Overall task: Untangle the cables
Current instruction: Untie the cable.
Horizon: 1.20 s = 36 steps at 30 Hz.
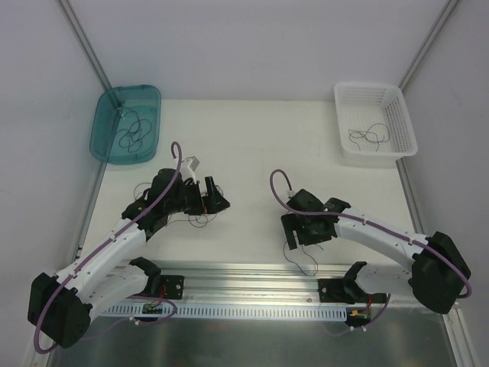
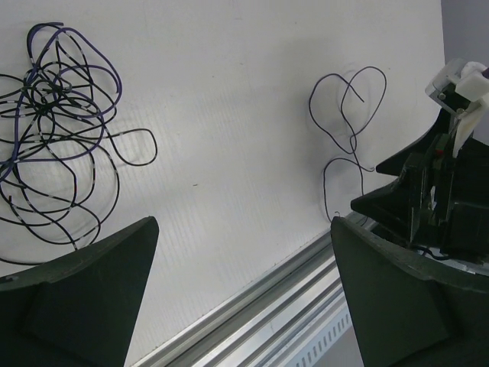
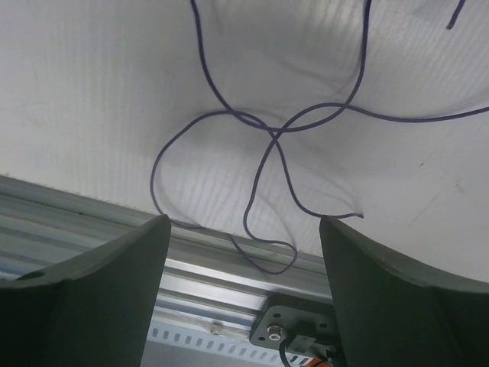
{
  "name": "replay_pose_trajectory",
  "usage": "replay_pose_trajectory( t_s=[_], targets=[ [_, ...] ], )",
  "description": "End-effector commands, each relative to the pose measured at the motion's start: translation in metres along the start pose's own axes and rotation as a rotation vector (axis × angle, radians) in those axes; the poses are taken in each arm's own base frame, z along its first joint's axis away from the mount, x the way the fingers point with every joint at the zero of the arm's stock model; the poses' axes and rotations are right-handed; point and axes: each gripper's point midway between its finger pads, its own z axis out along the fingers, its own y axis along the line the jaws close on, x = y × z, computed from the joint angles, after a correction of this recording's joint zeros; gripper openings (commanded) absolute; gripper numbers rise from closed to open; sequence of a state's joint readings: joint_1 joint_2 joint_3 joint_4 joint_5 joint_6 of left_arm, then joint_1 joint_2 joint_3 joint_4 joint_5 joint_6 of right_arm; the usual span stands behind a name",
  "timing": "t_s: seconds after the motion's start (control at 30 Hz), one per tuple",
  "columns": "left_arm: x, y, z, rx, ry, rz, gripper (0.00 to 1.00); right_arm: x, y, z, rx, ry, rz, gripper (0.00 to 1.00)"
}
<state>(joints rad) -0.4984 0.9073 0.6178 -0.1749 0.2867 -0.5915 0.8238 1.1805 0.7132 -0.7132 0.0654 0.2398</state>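
The cables show in the left wrist view as a loose tangle of thin dark purple and black strands (image 2: 57, 130) lying on the white table at upper left. A single looped strand (image 2: 348, 115) lies apart from it, to the right. My left gripper (image 2: 244, 294) is open above the middle of the table and holds nothing. In the right wrist view one purple strand (image 3: 267, 138) curls over the table edge and rail. The right gripper (image 3: 244, 283) hangs open above that strand. From above, the left gripper (image 1: 210, 200) and right gripper (image 1: 302, 238) sit mid-table, with strands (image 1: 200, 219) by the left.
A teal bin (image 1: 103, 141) at the back left holds a thin strand. A white basket (image 1: 401, 115) at the back right holds another. An aluminium rail (image 1: 252, 279) runs along the near edge. Frame posts stand at both back corners.
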Motion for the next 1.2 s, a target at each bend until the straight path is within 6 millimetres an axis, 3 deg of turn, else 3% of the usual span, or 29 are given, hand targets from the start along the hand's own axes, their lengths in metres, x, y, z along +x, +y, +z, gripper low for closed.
replay_pose_trajectory(
  t_s=[0.0, 0.1, 0.27, 0.37, 0.47, 0.5, 0.57, 0.63, 0.67, 0.7, 0.83, 0.97, 1.17],
  targets=[
    [0.010, -0.003, -0.001, 0.025, 0.029, -0.007, 0.97, -0.012, -0.012, 0.002, 0.106, -0.031, 0.016, 0.84],
    [0.012, -0.002, -0.001, 0.023, 0.035, -0.006, 0.98, -0.017, -0.024, 0.005, 0.181, -0.044, 0.002, 0.85],
    [0.015, 0.001, 0.000, 0.020, 0.047, -0.001, 0.98, -0.019, -0.015, 0.021, 0.144, -0.011, -0.045, 0.85],
    [0.016, 0.002, 0.000, 0.018, 0.049, 0.004, 0.98, -0.015, -0.012, 0.031, 0.114, 0.024, -0.052, 0.79],
    [0.018, 0.000, 0.000, 0.028, 0.058, 0.007, 0.98, -0.011, -0.011, 0.038, 0.095, 0.050, -0.048, 0.63],
    [0.018, 0.000, 0.000, 0.030, 0.061, 0.010, 0.98, -0.011, -0.012, 0.038, 0.097, 0.051, -0.049, 0.50],
    [0.018, -0.002, 0.000, 0.038, 0.064, 0.016, 0.98, -0.012, -0.012, 0.036, 0.093, 0.041, -0.058, 0.37],
    [0.019, -0.004, 0.000, 0.050, 0.071, 0.023, 0.98, -0.015, -0.013, 0.031, 0.096, 0.027, -0.069, 0.17],
    [0.019, -0.006, -0.001, 0.057, 0.073, 0.027, 0.98, -0.021, -0.012, 0.024, 0.087, -0.006, -0.074, 0.03],
    [0.020, -0.008, -0.001, 0.067, 0.080, 0.030, 0.98, -0.021, -0.012, 0.019, 0.088, -0.012, -0.085, 0.01],
    [0.019, -0.019, -0.002, 0.096, 0.086, 0.073, 0.98, -0.050, -0.003, -0.022, 0.057, -0.144, -0.144, 0.01],
    [0.012, -0.041, -0.002, 0.146, 0.079, 0.153, 0.98, -0.087, 0.017, -0.082, -0.021, -0.314, -0.253, 0.01],
    [0.000, -0.085, -0.009, 0.241, 0.014, 0.403, 0.99, -0.112, 0.038, -0.151, -0.135, -0.486, -0.365, 0.01]
  ],
)
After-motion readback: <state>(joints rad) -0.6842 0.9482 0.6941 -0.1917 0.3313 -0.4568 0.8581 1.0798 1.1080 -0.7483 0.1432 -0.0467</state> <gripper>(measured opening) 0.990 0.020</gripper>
